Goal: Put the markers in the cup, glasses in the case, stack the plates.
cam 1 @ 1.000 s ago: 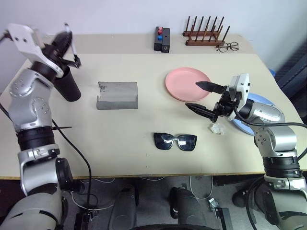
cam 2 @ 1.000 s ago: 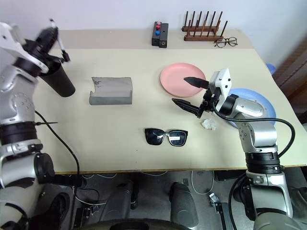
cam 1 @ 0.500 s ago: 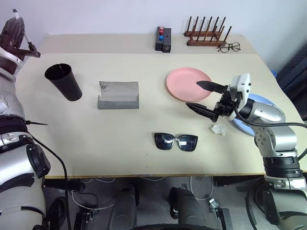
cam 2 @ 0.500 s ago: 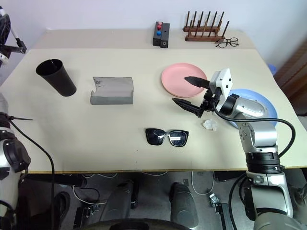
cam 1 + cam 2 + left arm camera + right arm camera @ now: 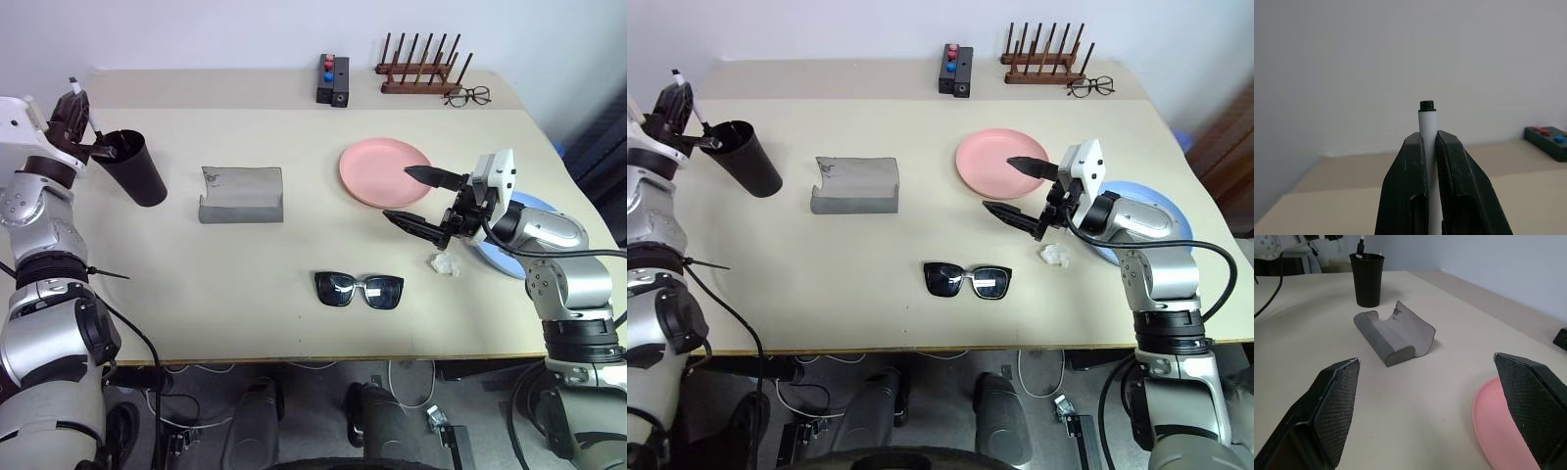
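My left gripper [image 5: 78, 116] is shut on a white marker [image 5: 1427, 147] with a black end, at the table's far left. The marker [image 5: 73, 90] stands tilted, its lower end by the rim of the black cup [image 5: 134, 168]. The grey case [image 5: 241, 194] lies open right of the cup. The black sunglasses [image 5: 359, 290] lie near the front edge. My right gripper [image 5: 421, 200] hangs open and empty between the pink plate [image 5: 377, 166] and the sunglasses. The blue plate [image 5: 1141, 188] lies partly hidden under my right arm.
A wooden peg rack [image 5: 419, 69], thin-framed spectacles [image 5: 466, 96] and a black box with red and blue buttons [image 5: 331, 78] sit along the back edge. A small crumpled white scrap [image 5: 446, 263] lies beside the blue plate.
My left gripper swung the marker from above the cup out to the left, then came down beside the cup's rim. The right arm has kept still.
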